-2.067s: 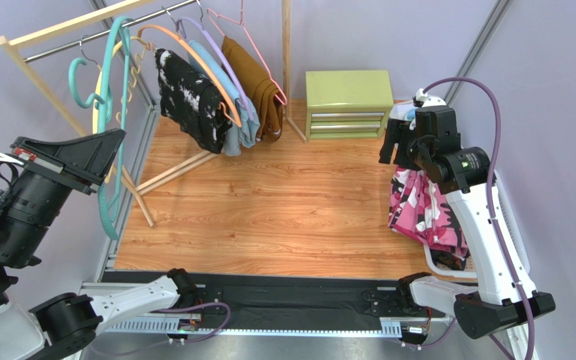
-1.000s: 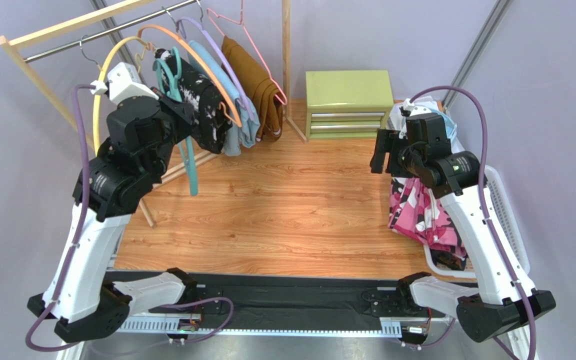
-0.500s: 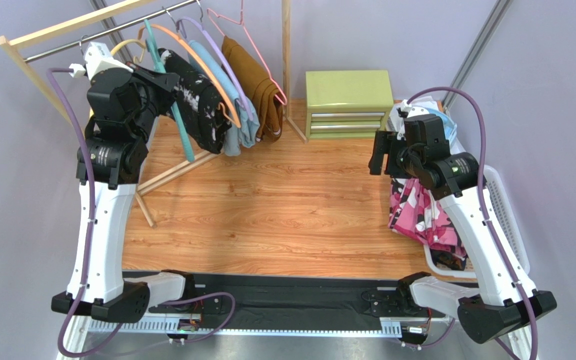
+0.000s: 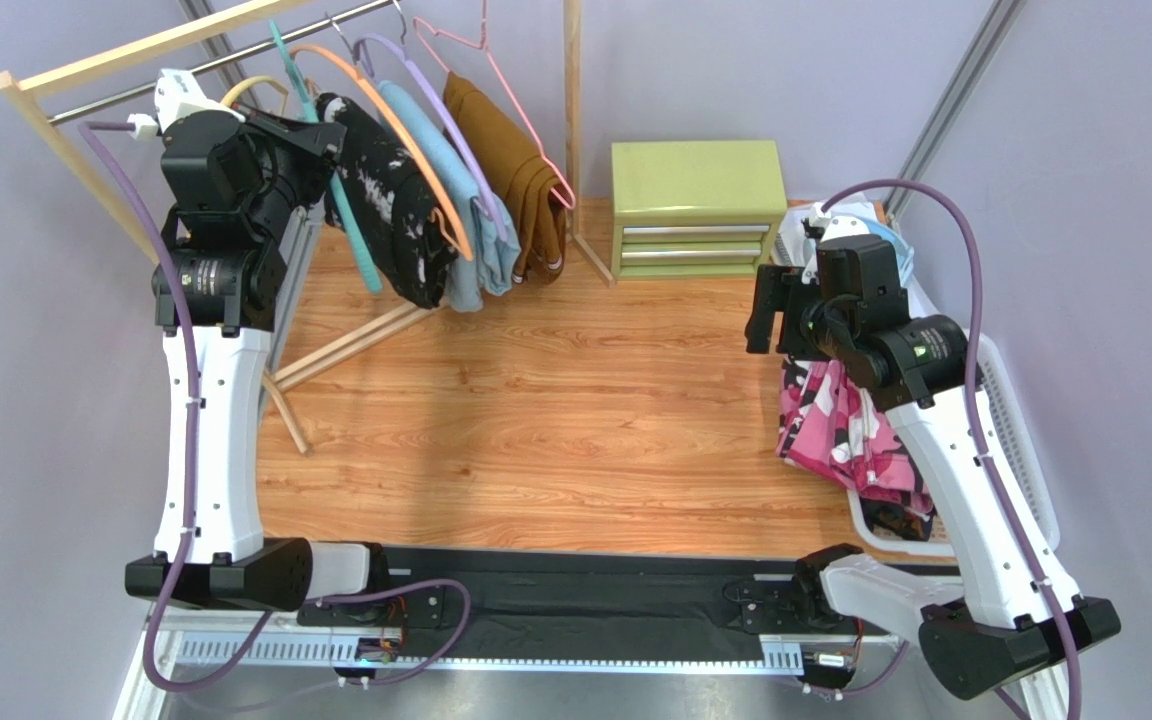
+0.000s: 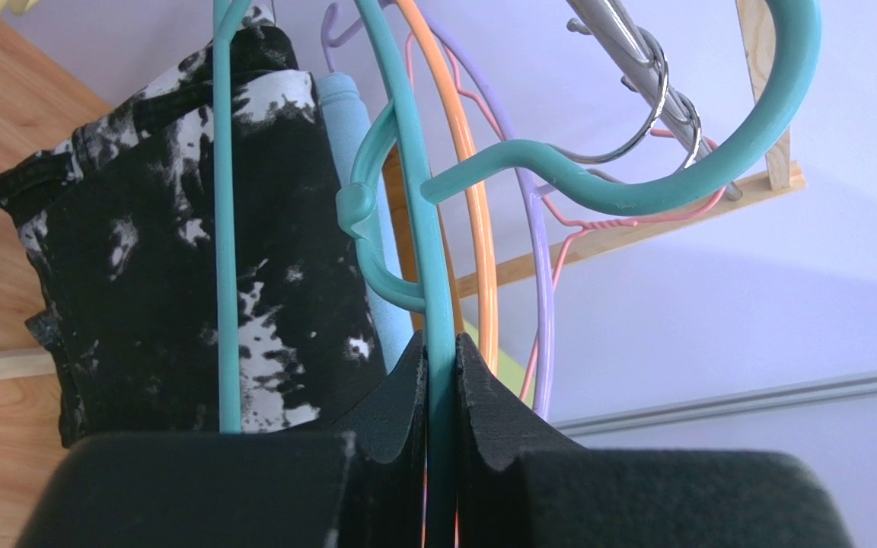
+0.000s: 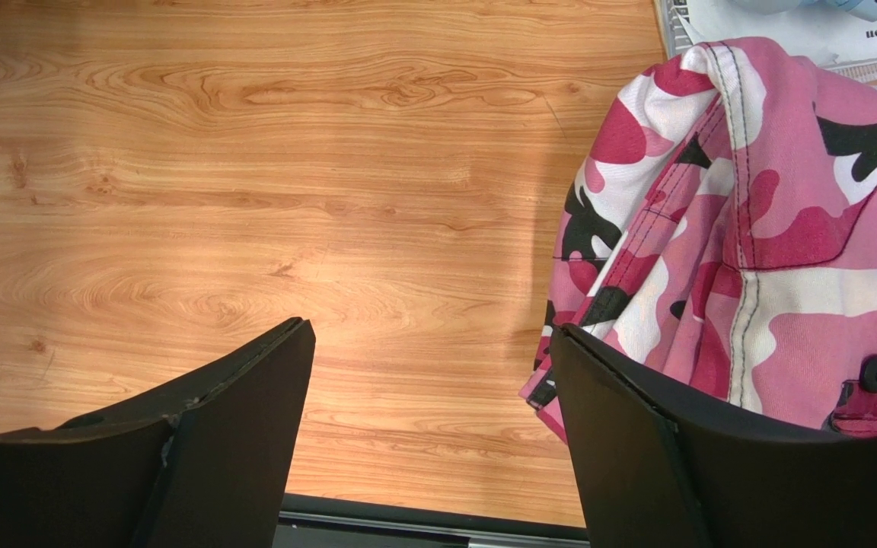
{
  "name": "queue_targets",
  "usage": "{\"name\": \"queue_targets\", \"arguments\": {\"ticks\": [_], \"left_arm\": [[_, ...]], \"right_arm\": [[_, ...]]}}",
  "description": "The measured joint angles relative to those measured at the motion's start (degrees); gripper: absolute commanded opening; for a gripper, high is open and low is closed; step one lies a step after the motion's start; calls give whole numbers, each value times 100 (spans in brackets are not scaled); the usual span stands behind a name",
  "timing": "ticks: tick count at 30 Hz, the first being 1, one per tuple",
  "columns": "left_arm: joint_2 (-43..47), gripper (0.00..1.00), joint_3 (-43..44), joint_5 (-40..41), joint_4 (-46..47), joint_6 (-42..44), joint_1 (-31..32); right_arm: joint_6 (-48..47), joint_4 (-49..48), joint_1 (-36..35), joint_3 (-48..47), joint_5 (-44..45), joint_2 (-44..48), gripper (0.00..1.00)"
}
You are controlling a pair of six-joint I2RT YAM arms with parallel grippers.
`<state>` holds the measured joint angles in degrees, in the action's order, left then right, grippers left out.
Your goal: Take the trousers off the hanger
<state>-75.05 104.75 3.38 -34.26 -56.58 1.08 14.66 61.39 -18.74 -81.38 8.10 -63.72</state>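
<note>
My left gripper [image 4: 312,138] is raised by the clothes rail and shut on an empty teal hanger [image 4: 345,225]. In the left wrist view the jaws pinch the hanger's bar [image 5: 441,343], and its hook [image 5: 649,171] sits just under the metal rail [image 5: 620,51]. The pink camouflage trousers [image 4: 838,428] lie draped over the edge of the white basket [image 4: 1010,435] on the right, and also show in the right wrist view [image 6: 752,251]. My right gripper [image 4: 770,308] is open and empty above the floor, just left of them [image 6: 432,377]. I cannot make out the navy trousers.
A black garment with white splotches [image 4: 387,195], a light-blue one [image 4: 485,255] and a brown one [image 4: 522,188] hang on the wooden rack [image 4: 71,68] at the back left. A green drawer box [image 4: 698,203] stands at the back. The wooden floor [image 4: 537,405] lies between the arms.
My left arm has swung down from the near left and carried the teal hanger to the rail beside the black garment. My right gripper has stayed open, almost still.
</note>
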Motion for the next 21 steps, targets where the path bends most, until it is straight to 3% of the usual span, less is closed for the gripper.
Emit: {"name": "queue_targets", "arguments": {"ticks": [21], "left_arm": [[-129,0,118,592,-122,212,-17]], "right_arm": [[-57,-2,0,7,72,109,81]]}}
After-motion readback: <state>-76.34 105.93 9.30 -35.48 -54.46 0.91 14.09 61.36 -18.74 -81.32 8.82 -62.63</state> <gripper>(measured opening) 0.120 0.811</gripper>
